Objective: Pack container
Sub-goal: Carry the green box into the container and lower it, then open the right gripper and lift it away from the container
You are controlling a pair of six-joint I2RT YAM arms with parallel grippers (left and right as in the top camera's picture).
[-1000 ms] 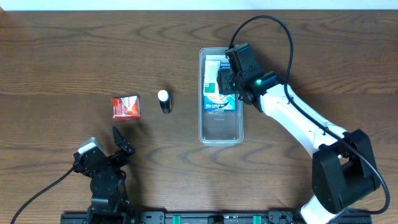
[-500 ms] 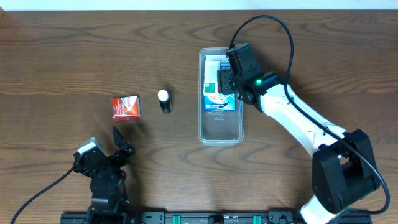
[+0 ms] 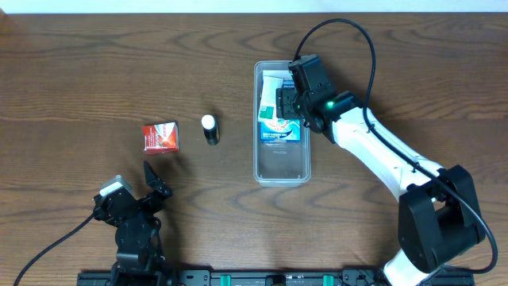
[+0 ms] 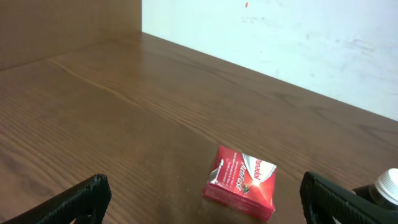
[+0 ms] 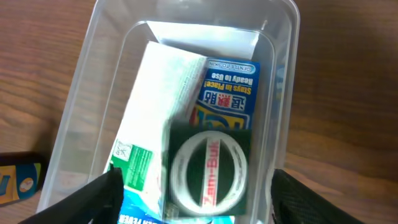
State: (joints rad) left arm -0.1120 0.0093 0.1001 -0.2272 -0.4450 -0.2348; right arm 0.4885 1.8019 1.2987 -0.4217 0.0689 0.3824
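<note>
Container (image 3: 282, 167) holds white box (image 5: 155, 106), blue box (image 5: 230, 84), green pack (image 5: 208, 165); right end effector (image 5: 194, 196) spread above.

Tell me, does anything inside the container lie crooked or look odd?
Yes, slightly. In the container, the white-and-green box lies slanted to the walls, overlapping the blue packet, and the dark green tin sits on both. Nothing looks spilled or damaged.

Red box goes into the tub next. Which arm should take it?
Left. The left fingers, open, face the red box close ahead; the right fingers hang over the container, farther off.
</note>
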